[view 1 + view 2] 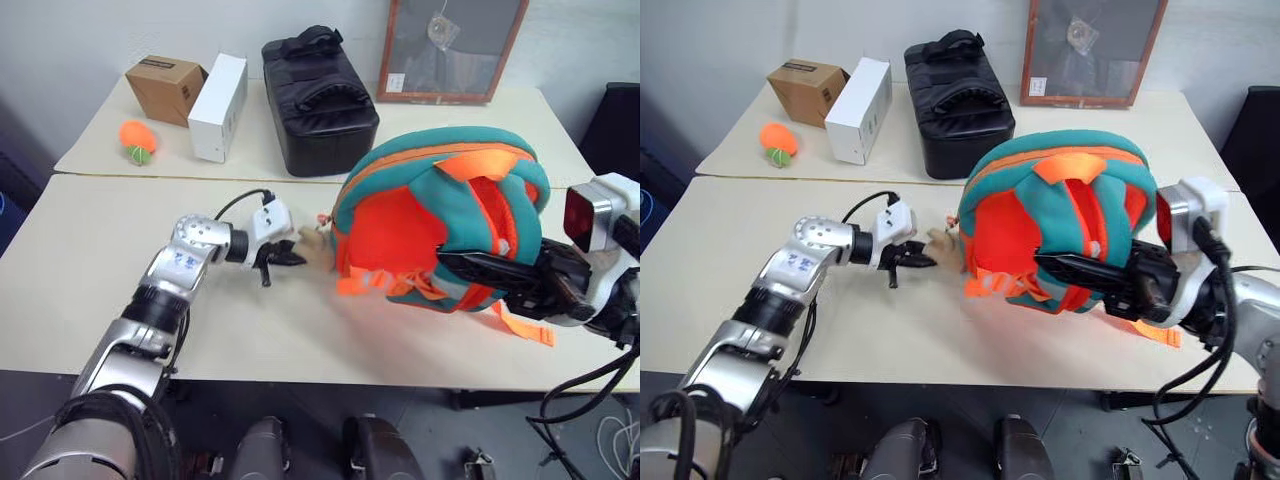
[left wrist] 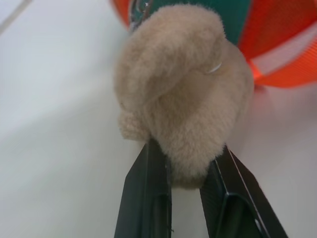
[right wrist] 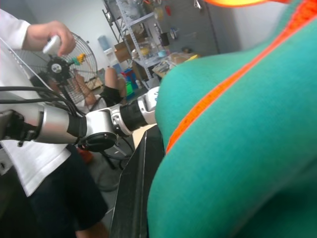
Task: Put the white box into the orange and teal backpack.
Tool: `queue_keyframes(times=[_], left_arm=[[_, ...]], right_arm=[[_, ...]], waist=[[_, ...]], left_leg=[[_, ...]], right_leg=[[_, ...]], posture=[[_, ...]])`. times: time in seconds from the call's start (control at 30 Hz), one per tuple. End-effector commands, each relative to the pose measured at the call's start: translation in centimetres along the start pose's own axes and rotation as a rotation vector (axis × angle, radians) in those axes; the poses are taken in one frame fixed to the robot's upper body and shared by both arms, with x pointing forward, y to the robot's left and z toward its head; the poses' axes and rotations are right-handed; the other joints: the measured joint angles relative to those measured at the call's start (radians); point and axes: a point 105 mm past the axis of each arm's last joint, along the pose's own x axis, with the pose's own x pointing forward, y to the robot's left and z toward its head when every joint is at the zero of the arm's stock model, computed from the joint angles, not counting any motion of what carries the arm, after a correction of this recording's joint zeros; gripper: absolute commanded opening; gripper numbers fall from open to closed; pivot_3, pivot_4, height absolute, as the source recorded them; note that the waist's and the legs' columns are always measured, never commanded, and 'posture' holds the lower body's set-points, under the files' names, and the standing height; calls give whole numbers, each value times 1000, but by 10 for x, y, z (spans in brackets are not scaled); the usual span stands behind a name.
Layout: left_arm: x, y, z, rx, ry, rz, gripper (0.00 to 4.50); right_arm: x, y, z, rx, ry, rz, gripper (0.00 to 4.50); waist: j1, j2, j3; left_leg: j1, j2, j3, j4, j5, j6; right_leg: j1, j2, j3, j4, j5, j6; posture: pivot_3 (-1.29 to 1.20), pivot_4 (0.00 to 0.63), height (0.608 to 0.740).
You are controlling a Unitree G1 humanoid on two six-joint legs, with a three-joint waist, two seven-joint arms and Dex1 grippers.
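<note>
The orange and teal backpack (image 1: 420,215) stands tilted on the cream table (image 1: 100,290), strap side facing me. My right gripper (image 1: 462,268) reaches in from the right, its black fingers shut on the backpack's lower strap side; teal fabric presses against one finger (image 3: 131,198). A tan plush toy (image 2: 183,94) hangs at the backpack's left edge. My left gripper (image 1: 290,258) is shut on the toy's lower end, one finger (image 2: 148,198) on each side of it. The white box is in view.
At the back of the table stand an upright plain white carton (image 1: 218,107), a brown cardboard box (image 1: 165,88), a black padded bag (image 1: 318,100) and an orange toy (image 1: 137,140). A framed picture (image 1: 455,48) leans on the wall. A person (image 3: 29,124) stands near my left arm.
</note>
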Motion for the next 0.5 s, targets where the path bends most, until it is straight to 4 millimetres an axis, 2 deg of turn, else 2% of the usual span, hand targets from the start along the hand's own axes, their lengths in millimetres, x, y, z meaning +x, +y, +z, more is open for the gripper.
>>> queue_keyframes(times=[0.03,0.1,0.13,0.17,0.2,0.33,0.5], left_arm=[[-9,14,2,-15,-20,50,437],[-16,12,0,-32,-31,32,437],[-20,10,-1,-44,-39,19,437],[-27,6,-3,-65,-48,1,1123],[-35,1,-6,-84,-56,-20,1322],[-73,-24,-13,-133,-72,-88,2664],[-128,-42,-8,-192,-92,-75,4273]], right_arm=[[7,-3,-7,-84,36,-77,0],[5,-12,-17,-98,83,-138,639],[1,-17,-21,-94,101,-168,807],[-4,-22,-24,-94,118,-196,1189],[-11,-25,-27,-98,135,-221,1461],[-48,-36,-30,-128,218,-321,2813],[-108,-37,-8,-123,295,-405,4500]], waist=[[-2,0,0],[-3,0,0],[-3,0,0],[-4,0,0],[-7,0,0],[-22,0,0],[-24,0,0]], left_leg=[[0,0,0,0,0,0],[0,0,1,-1,0,-1],[0,0,1,-1,1,-4],[-1,0,1,-1,2,-5],[-1,0,2,-1,2,-5],[0,0,2,-2,2,-5],[1,0,1,-1,2,-4]], right_leg=[[0,0,0,0,0,0],[-1,0,0,0,0,0],[-1,0,0,0,0,0],[-1,0,0,0,0,0],[-2,0,0,0,0,0],[-2,0,1,0,0,0],[1,0,0,0,0,0]], posture=[[0,150,740],[0,150,740],[0,150,740],[0,150,740],[0,150,740],[0,150,740],[0,150,740]])
